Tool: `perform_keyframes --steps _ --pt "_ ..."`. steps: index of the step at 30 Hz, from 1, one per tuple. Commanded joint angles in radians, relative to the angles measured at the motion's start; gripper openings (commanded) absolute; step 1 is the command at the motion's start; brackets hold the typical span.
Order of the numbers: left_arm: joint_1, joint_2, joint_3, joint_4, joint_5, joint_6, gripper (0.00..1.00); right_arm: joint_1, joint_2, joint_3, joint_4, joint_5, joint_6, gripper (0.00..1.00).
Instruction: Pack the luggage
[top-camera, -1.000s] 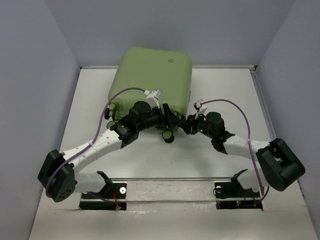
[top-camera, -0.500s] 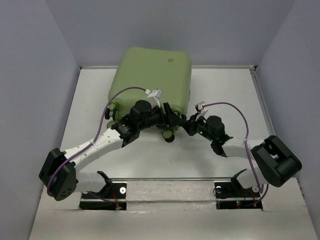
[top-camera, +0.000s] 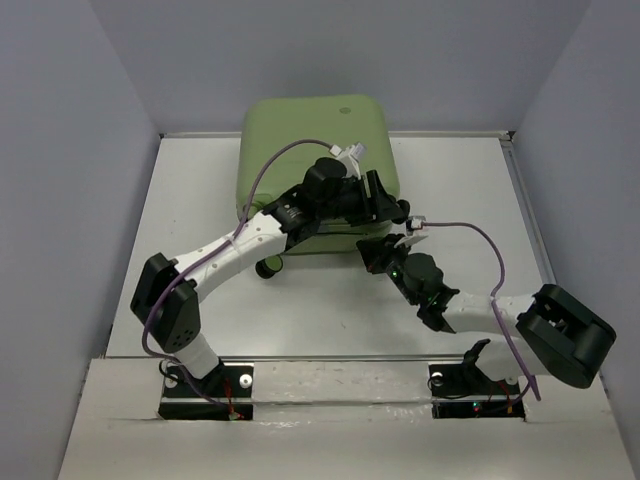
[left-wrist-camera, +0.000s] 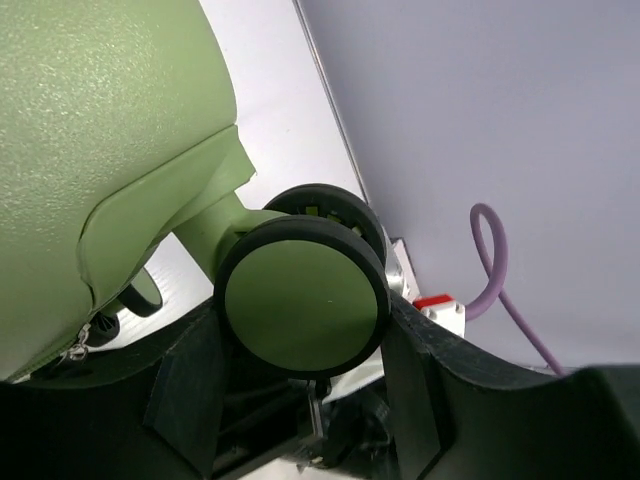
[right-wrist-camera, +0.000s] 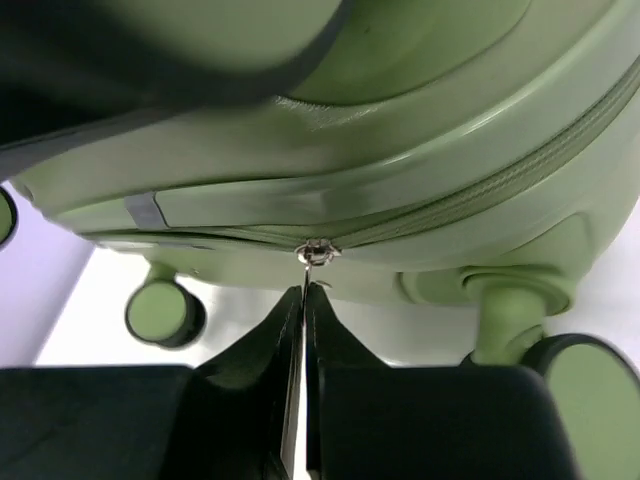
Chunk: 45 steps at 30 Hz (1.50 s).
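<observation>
The pale sage-green luggage (top-camera: 300, 140) lies shut at the back of the table, emblem up, with one caster wheel (top-camera: 268, 267) showing at its near left. My left gripper (top-camera: 388, 208) is at the near right corner. In the left wrist view it holds another green-and-black caster wheel (left-wrist-camera: 303, 297), whose rim touches both fingers. My right gripper (top-camera: 372, 248) sits just in front of the near side. In the right wrist view its fingers (right-wrist-camera: 270, 350) are pressed together on the metal zipper pull (right-wrist-camera: 310, 262), below the closed zipper seam of the luggage (right-wrist-camera: 400, 150).
The white table (top-camera: 330, 310) has a low rim along its back and sides, with grey walls close behind. Purple cables loop above both wrists (top-camera: 275, 165). Two more casters (right-wrist-camera: 163, 312) (right-wrist-camera: 590, 375) hang near the right gripper.
The luggage has turned and shifted right. My left arm swung from its near side to the right corner and kept hold of a caster. The right gripper rose slightly.
</observation>
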Motion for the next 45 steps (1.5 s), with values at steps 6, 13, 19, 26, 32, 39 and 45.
perform_keyframes --steps 6,13,19,26,32,39,45 --pt "-0.084 0.11 0.312 0.413 0.066 -0.072 0.06 0.188 0.034 0.057 0.279 -0.087 -0.012 0.07" --pt "-0.144 0.171 0.403 0.207 0.109 0.046 0.78 0.188 0.308 0.026 0.564 -0.019 0.095 0.07" --pt "-0.058 -0.177 0.086 -0.034 -0.051 0.299 0.99 0.179 0.141 -0.067 0.351 0.136 0.077 0.07" --pt "0.232 -0.624 -0.206 -0.354 -0.206 0.371 0.99 0.179 0.1 -0.061 0.27 0.134 0.031 0.07" --pt "0.24 -0.723 -0.407 -0.446 -0.235 0.363 0.98 0.169 0.101 -0.032 0.22 0.114 0.014 0.07" --pt "0.238 -0.679 -0.494 -0.323 -0.122 0.33 0.94 0.169 0.107 -0.02 0.191 0.103 -0.001 0.07" --pt "0.238 -0.616 -0.499 -0.225 -0.046 0.303 0.75 0.169 0.124 -0.009 0.18 0.084 -0.01 0.07"
